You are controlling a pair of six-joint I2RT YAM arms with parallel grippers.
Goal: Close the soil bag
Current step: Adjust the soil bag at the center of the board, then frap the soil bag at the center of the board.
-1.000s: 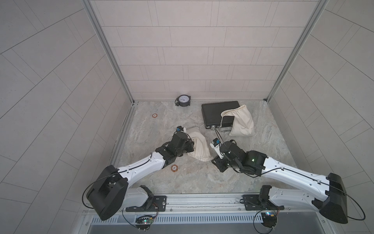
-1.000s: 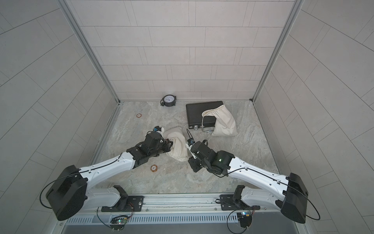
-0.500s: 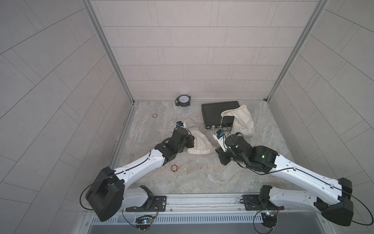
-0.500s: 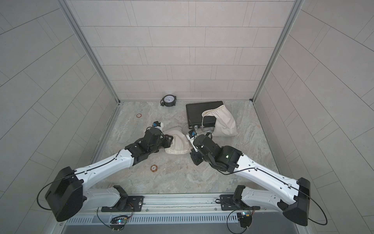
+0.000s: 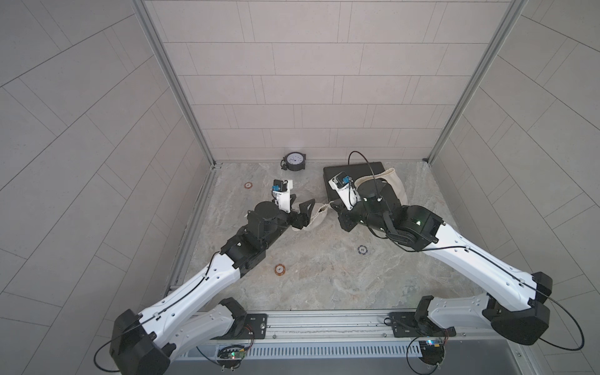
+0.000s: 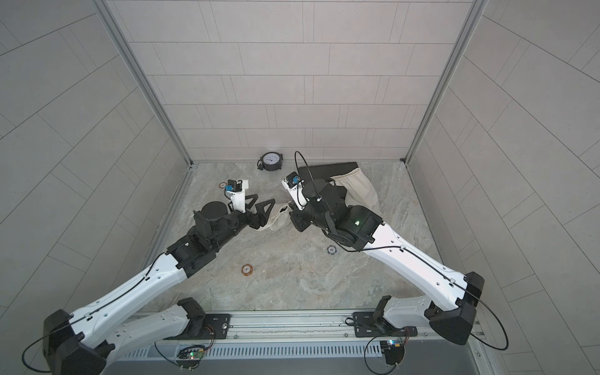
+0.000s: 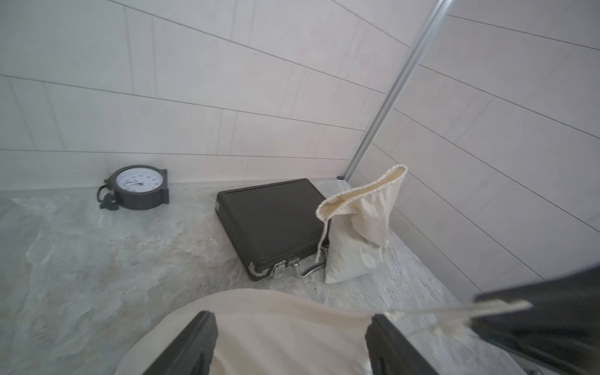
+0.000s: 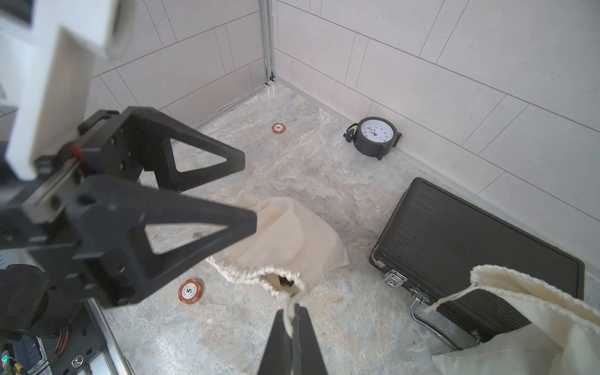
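Right gripper: jaws together, clamped on the drawstring of the soil bag. Left gripper: jaws apart, with the bag's body between them. The bag lies on the stone floor at the centre of both top views, its mouth puckered to a small opening. The black case lies just beyond it, toward the upper right.

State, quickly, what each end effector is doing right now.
Left end effector: open, straddling the lying bag, gripping nothing.
Right end effector: closed on the bag's drawstring.
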